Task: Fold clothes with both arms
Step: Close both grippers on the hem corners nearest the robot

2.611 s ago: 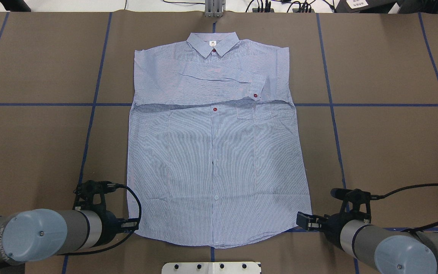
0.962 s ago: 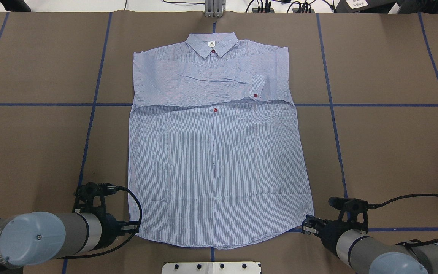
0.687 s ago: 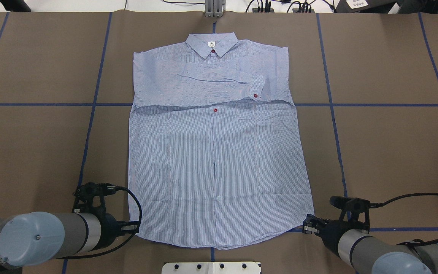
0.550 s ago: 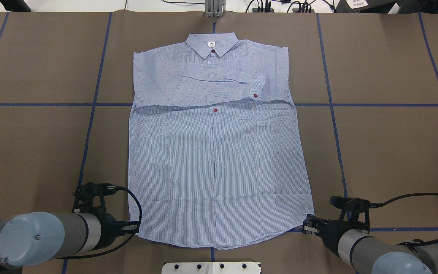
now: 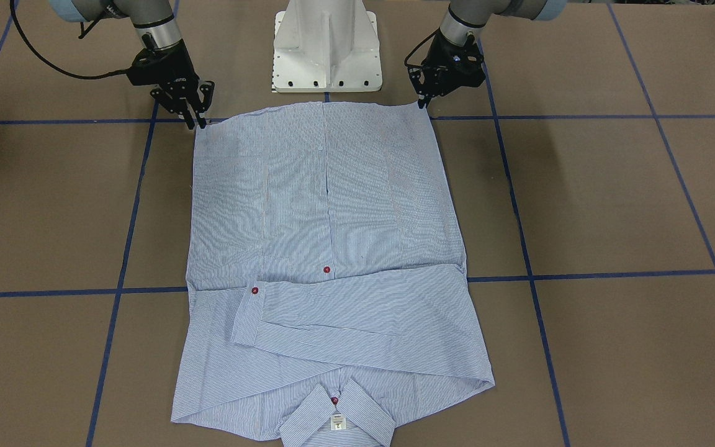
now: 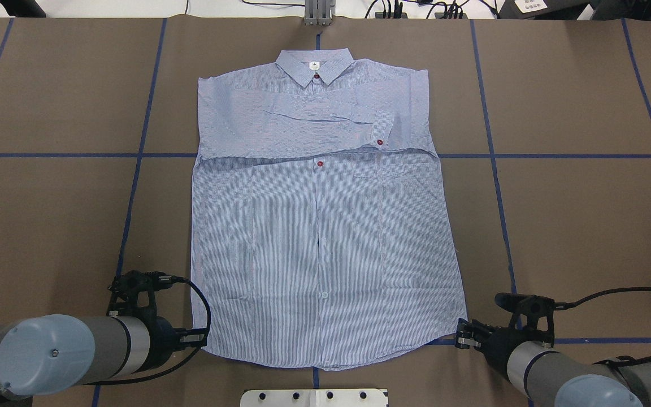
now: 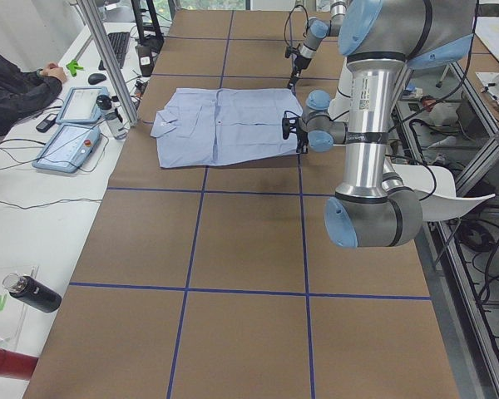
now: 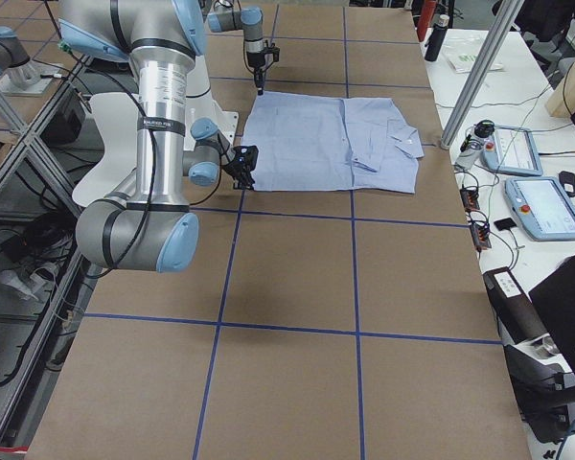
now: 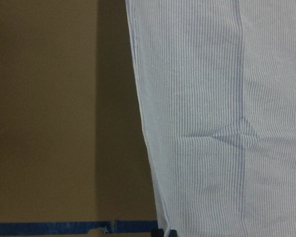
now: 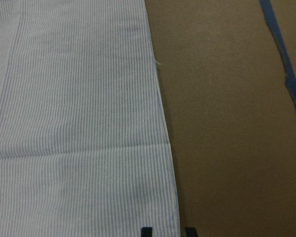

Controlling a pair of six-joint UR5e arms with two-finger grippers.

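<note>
Blue-white shirt (image 6: 325, 237) flat | left pincer (image 6: 204, 338) clamped on hem corner | right pincer (image 6: 459, 340) apart, straddling opposite corner

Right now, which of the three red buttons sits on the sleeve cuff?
The cuff button, off-centre near the pocket. The collar button and the chest button both lie along the middle of the shirt.

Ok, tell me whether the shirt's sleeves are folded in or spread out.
Folded in. No sleeve extends past the shirt's sides; one sleeve lies across the chest below the collar, its red-buttoned cuff on top.
</note>
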